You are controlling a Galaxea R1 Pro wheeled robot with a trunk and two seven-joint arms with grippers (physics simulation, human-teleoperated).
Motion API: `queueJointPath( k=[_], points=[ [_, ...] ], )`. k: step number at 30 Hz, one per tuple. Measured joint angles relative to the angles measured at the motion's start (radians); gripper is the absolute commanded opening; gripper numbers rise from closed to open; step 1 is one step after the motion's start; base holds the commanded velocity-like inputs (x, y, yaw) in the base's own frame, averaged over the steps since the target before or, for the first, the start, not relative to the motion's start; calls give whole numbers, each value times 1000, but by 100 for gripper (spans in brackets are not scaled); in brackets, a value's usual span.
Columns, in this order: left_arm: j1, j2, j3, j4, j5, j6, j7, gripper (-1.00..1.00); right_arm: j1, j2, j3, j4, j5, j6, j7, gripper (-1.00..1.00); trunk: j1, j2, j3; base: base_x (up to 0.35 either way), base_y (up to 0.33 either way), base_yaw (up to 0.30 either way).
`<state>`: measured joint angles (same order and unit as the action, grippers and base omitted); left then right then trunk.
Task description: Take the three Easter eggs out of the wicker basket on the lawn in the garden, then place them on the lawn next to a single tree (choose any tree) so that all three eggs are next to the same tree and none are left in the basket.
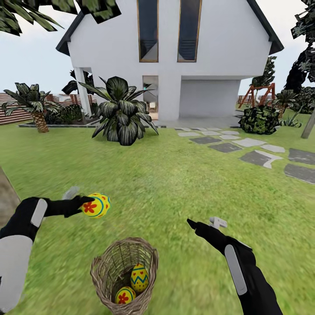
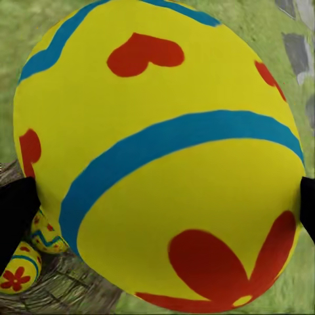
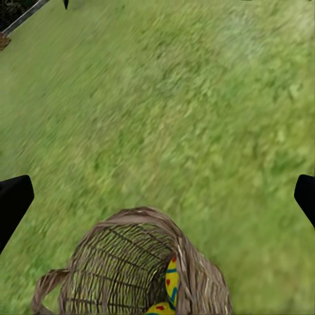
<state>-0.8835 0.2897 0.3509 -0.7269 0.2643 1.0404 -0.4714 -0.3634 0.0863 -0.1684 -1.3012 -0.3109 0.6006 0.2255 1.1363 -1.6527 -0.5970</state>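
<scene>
My left gripper is clamped on one Easter egg, held in the air above and to the left of the wicker basket; my right gripper hangs spread and empty to the basket's right. Two eggs lie inside the basket. The risk — a smooth, round shell pinched at its sides could squirt free and roll across the lawn, or drop back in.

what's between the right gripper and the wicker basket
Only bare lawn in the head view: the open right gripper hangs apart from the wicker basket.
</scene>
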Motion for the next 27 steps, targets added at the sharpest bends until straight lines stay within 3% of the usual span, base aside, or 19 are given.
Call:
queueJointPath(
  k=[2,3,5,7,15,20,27],
  points=[
    [76,89,1,0,-6,-1,-145,-100,0,-1,1,-1,0,0,0,100,-8,14,6,0,0,0],
    [97,114,1,0,2,2,-182,-100,-1,-1,0,-1,1,0,0,100,-12,21,9,0,0,0],
    [182,205,2,3,-4,-25,-307,-100,0,-1,1,-7,-1,0,1,100,-19,35,16,0,0,0],
    [222,232,13,4,2,-45,-344,-100,-1,-2,1,-15,0,1,7,100,-27,49,22,0,0,0],
    [237,238,33,27,-7,-51,-318,-100,0,0,3,-20,1,0,58,100,-57,105,47,0,0,0],
    [237,231,38,27,0,-50,-194,-100,0,1,4,-44,0,3,67,100,-77,140,63,0,0,0],
    [236,230,40,27,4,-49,-185,-100,0,11,11,-50,0,3,79,100,-104,189,85,-2,0,27]
  ],
)
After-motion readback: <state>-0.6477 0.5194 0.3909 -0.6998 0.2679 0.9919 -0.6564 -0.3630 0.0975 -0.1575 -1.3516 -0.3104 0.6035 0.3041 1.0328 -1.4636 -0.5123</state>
